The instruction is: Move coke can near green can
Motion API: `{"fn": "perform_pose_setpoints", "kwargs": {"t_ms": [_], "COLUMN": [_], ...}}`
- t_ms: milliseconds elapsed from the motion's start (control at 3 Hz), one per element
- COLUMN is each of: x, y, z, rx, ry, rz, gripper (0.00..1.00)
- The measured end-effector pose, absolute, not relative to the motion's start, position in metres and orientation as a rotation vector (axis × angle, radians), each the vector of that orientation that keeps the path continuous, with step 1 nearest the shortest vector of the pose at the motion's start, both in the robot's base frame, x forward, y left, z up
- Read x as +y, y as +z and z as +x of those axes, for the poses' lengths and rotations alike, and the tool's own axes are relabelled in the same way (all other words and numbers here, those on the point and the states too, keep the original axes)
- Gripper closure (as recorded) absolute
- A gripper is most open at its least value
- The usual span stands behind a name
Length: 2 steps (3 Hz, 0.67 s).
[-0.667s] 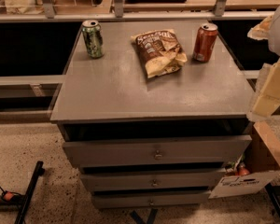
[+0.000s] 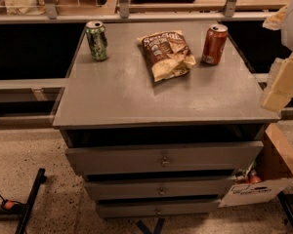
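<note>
Standing upright at the far right of the grey cabinet top [image 2: 136, 101], the coke can [image 2: 215, 44] has its long axis vertical and its silver lid up, with the pale markings turned roughly toward us. We note the green can [image 2: 97, 40] equally upright at the far left corner, well apart from it, and a crumpled chip bag [image 2: 167, 53] lying flat between the two — so we judge any straight slide across would meet the bag. The gripper [image 2: 283, 79] shows only as pale blocky shapes at the right edge of the view, beside the cabinet and clear of the coke can, holding nothing we can make out; how far open it stands we cannot tell. Both cans sit near the back edge, with bare surface in front — room, we judge, for a route round the bag.
</note>
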State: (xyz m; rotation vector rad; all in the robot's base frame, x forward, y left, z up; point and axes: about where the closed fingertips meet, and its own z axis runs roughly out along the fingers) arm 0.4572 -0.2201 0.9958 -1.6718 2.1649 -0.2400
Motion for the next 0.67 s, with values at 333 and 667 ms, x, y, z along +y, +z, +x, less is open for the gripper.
{"fn": "perform_pose_setpoints", "kwargs": {"t_ms": [333, 667], "x": [-0.239, -0.259], "y": [1.02, 1.044], "z": [0.506, 0.563], "rx": [2.114, 2.02], "ry": [-0.4, -0.517], "rz": [-1.53, -1.404], "gripper": [0.0, 0.0]}}
